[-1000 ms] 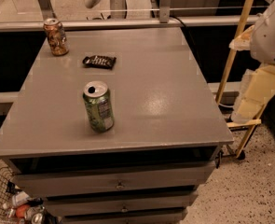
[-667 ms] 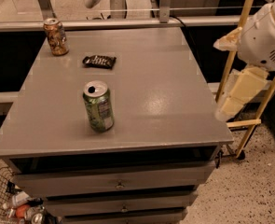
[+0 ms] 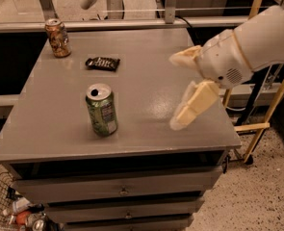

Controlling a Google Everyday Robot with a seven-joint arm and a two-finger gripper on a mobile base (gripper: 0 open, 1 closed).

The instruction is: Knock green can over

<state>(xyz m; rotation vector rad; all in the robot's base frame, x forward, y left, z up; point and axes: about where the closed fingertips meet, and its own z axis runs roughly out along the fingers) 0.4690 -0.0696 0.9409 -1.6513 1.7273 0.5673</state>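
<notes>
The green can (image 3: 102,110) stands upright on the grey table (image 3: 146,47), near its front left, with its silver top and tab showing. My gripper (image 3: 174,91) hangs above the right part of the table, well to the right of the can and apart from it. Its two cream fingers (image 3: 193,105) point left toward the can, spread apart and empty. The white arm reaches in from the upper right.
An orange-brown patterned can (image 3: 58,37) stands at the table's back left. A dark snack packet (image 3: 103,62) lies behind the green can. Drawers sit under the tabletop. A wire basket (image 3: 6,211) with litter is at the lower left, and a yellow wooden frame (image 3: 257,127) is at the right.
The arm and gripper have swung left from beyond the table's right edge to over its right part, closer to the green can. The cans and packet have not moved.
</notes>
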